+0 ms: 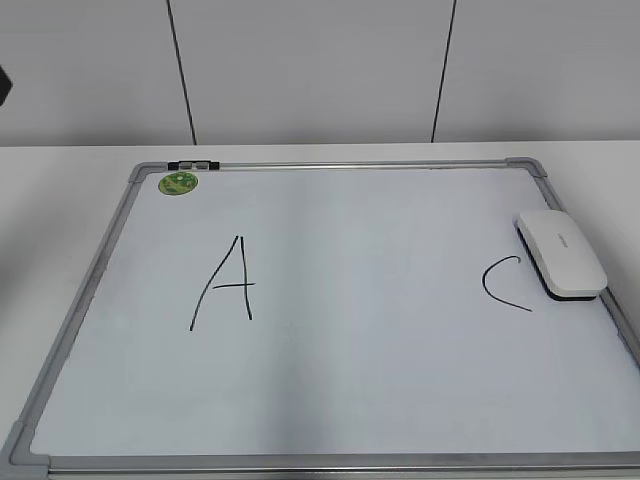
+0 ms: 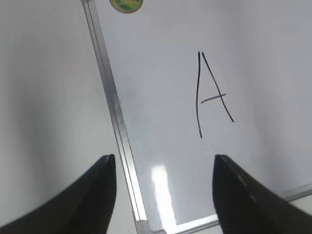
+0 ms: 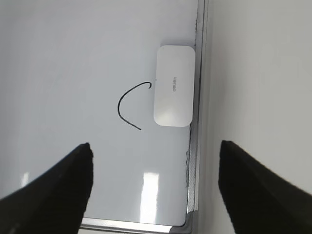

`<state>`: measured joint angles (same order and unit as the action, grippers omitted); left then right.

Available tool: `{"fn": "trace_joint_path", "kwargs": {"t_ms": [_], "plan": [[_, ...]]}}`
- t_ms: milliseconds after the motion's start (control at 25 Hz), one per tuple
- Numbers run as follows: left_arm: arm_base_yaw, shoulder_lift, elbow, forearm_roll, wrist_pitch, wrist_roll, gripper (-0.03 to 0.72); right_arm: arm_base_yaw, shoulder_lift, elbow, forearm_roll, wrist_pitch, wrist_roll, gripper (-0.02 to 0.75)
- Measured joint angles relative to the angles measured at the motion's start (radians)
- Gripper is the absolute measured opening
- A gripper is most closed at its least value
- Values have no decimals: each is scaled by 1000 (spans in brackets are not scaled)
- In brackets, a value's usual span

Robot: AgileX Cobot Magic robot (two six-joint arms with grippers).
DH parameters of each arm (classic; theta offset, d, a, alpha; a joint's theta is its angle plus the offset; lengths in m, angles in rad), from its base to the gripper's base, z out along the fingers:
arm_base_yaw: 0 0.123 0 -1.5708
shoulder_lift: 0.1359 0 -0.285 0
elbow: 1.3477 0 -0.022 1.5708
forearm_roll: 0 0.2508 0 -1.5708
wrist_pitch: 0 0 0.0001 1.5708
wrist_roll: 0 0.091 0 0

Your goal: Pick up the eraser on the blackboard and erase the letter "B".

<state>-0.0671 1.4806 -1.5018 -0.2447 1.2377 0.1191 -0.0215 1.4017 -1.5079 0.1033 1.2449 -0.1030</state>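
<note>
The blackboard point(image 1: 330, 400) is a white dry-erase board with a grey frame, lying flat on the table. The white eraser point(image 1: 560, 253) lies on the board's right edge, just right of the curved "C" point(image 1: 503, 284). It also shows in the right wrist view point(image 3: 174, 86), beside the "C" point(image 3: 130, 106). The tall "A" point(image 1: 227, 283) is on the left half and shows in the left wrist view point(image 2: 212, 94). No letter "B" shows between them. My left gripper point(image 2: 165, 163) is open above the board's near left corner. My right gripper point(image 3: 155, 148) is open above the near right corner. Only the tip of my left gripper shows in the exterior view.
A small round green magnet point(image 1: 179, 183) sits at the board's far left corner, next to a black clip point(image 1: 193, 164) on the frame. The white table point(image 1: 60, 200) surrounds the board. A grey panelled wall point(image 1: 320, 70) stands behind.
</note>
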Motion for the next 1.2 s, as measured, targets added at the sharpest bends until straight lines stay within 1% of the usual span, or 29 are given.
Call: {"fn": "trace_joint_path", "kwargs": {"t_ms": [120,600,840,1080,1200], "plan": [[0,-110,105,7,4,-2,454,0,-98,59,0,2,0,594],[0,-558,410,10,12,-17,452,0,-522,296,0,11,34,594],[0,-809,575,16,20,-17,452,0,-751,462,10,15,47,594],[0,-986,733,78,22,-47,452,0,-937,622,10,20,47,594],[0,-1050,808,115,23,-57,452,0,-1001,714,-11,20,47,593]]}}
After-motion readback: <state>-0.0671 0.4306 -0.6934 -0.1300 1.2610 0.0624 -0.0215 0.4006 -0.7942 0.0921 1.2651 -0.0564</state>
